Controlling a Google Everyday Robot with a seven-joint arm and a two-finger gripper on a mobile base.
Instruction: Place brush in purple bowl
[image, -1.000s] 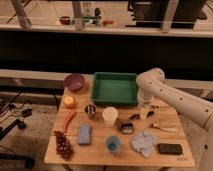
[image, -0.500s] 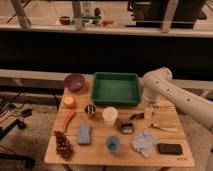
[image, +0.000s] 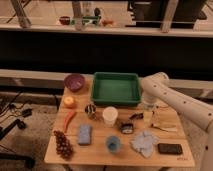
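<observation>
Brush (image: 135, 116) lies just beside the gripper (image: 148, 113) (apparently not touching).

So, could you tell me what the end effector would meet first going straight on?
Pointing down beside the rectangular green plastic tray, the end effector would probably first meet the dark item below it on the wooden table; depth is unclear.

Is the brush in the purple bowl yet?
No, the brush lies on the table by the gripper, far from the purple bowl.
</observation>
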